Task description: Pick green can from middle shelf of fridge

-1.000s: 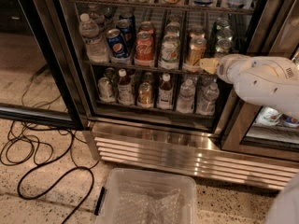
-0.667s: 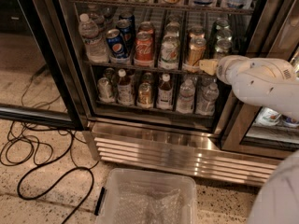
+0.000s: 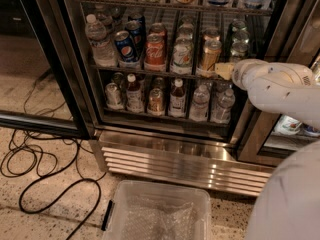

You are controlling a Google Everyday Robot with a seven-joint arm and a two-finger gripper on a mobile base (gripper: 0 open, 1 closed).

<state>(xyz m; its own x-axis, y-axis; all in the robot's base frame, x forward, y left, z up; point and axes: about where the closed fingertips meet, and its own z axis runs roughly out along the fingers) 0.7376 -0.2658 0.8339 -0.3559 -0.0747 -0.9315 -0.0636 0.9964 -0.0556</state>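
Note:
The fridge (image 3: 175,156) stands open with its wire racks full of drinks. The middle shelf (image 3: 150,72) holds a water bottle, blue cans, a red can, a whitish pale-green can (image 3: 182,54) and a gold-tan can (image 3: 210,55). The green can (image 3: 239,48) stands at the shelf's right end, front of a row of dark cans. My gripper (image 3: 224,70) is at the front rail of the middle shelf, just below and left of the green can and right of the gold-tan can. My white arm (image 3: 280,86) reaches in from the right and hides the can's lower part.
A clear plastic bin (image 3: 160,215) sits on the floor in front of the ribbed base. Black cables (image 3: 40,164) loop on the floor at left. The glass door (image 3: 30,59) hangs open at left. Bottles (image 3: 175,99) fill the lower shelf.
The gripper has stayed at the right end of the middle shelf. The white arm part at the bottom right has come further into view.

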